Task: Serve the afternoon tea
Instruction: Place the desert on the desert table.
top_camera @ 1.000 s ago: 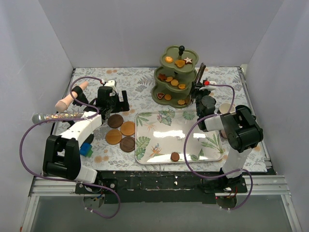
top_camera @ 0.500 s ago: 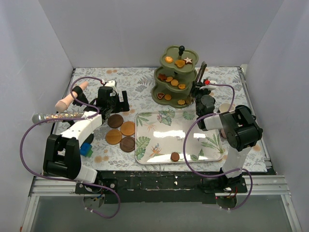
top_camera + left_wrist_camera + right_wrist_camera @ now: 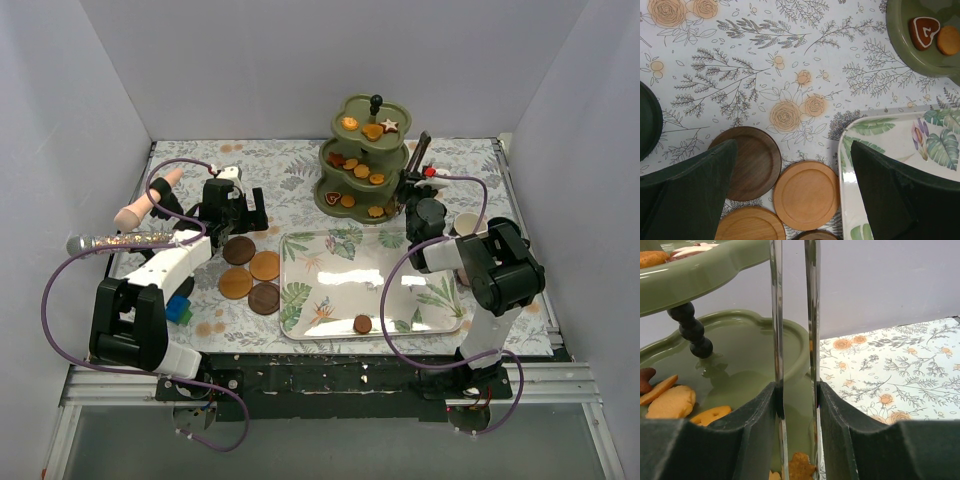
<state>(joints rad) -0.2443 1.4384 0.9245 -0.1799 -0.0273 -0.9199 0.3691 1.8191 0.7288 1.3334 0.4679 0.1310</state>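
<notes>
The olive-green three-tier stand with a black knob stands at the back and carries several orange and brown biscuits. My right gripper is beside its right side, shut on the metal tongs. In the right wrist view the gripper pinches the two tong blades. A star biscuit lies low between the blades. My left gripper is open above the brown coasters. In the left wrist view the gripper hangs over them.
A leaf-patterned tray holds one round biscuit. A white mug is behind the right arm. A pink mug, a glittery microphone, and blue and green blocks are at the left.
The top of the tongs has leaned slightly to the right. The left arm has not moved.
</notes>
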